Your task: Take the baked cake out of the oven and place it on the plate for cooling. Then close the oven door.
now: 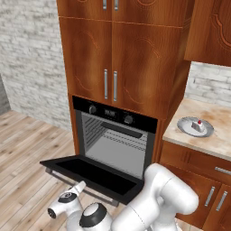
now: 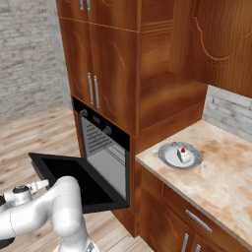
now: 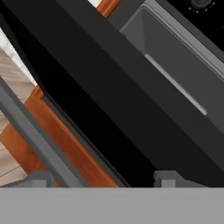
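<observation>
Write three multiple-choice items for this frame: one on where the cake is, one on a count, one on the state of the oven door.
1. Where is the baked cake?
A. on an oven rack
B. on the plate on the counter
C. on the floor

2. How many round knobs are on the oven front?
A. two
B. four
C. none

3. How does the oven door stand?
A. shut
B. partly open, slanting up
C. taken off

Key: 1 B, the cake sits on the plate beside the oven; 2 A, one knob on each side of the display; 3 B, the door slants up, partly open, in front of the empty cavity.
</observation>
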Tool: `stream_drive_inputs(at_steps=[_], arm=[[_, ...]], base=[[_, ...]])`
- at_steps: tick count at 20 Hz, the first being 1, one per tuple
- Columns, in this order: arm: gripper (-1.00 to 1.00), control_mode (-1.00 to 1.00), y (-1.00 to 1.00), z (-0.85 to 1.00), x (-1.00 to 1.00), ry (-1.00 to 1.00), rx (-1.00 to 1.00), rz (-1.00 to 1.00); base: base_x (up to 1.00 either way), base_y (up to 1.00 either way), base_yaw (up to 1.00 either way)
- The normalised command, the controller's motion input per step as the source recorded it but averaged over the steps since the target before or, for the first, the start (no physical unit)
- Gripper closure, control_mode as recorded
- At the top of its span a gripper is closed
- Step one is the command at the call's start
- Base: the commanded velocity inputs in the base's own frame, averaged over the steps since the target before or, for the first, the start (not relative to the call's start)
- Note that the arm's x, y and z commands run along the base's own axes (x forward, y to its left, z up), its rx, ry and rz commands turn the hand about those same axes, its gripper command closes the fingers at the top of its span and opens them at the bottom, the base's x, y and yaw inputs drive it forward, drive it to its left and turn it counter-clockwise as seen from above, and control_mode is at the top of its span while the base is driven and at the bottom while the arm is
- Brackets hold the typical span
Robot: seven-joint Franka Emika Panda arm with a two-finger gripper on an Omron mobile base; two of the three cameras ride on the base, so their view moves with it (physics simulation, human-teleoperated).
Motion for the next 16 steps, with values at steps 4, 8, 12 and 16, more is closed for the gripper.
stream_drive_inputs(at_steps=[4, 8, 12, 16], arm=[[-1.00, -1.00, -0.40, 0.00, 0.69, -0.07, -0.10, -0.01], [-1.00, -1.00, -0.43, 0.00, 0.71, -0.05, -0.05, 0.00], [-1.00, -1.00, -0.45, 0.00, 0.73, -0.08, 0.00, 0.00], [-1.00, -1.00, -0.46, 0.03, 0.76, -0.14, 0.00, 0.00]], base=[[0.00, 0.00, 0.00], [0.00, 0.00, 0.00], [0.00, 0.00, 0.00], [0.00, 0.00, 0.00]])
